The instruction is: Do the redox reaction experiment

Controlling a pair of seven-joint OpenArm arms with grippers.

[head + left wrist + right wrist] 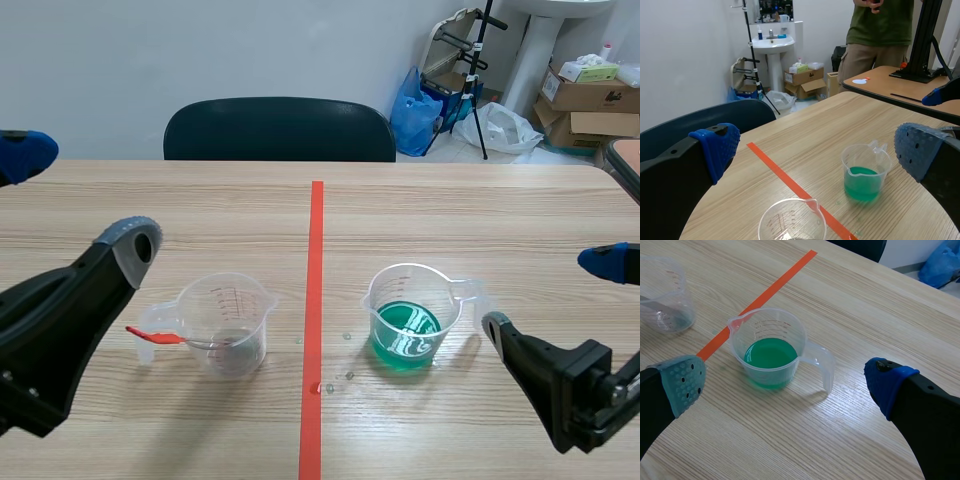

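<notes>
A clear measuring beaker (226, 322) stands left of the orange tape line, with a red-handled spoon (156, 335) resting in it and something grey at its bottom. Right of the line stands a second beaker holding green liquid (409, 318), its handle toward the right. My left gripper (85, 200) hovers open to the left of the clear beaker. My right gripper (553, 295) is open just right of the green beaker's handle. In the right wrist view the green beaker (772, 347) sits ahead, between the open fingers (682, 382), and the clear beaker (665, 300) lies beyond.
A dark chair (278, 129) stands at the table's far edge. Small droplets or bits (335, 378) lie on the wood near the tape. Boxes (590, 95) and bags crowd the back right corner. A person (880, 30) stands by another table in the left wrist view.
</notes>
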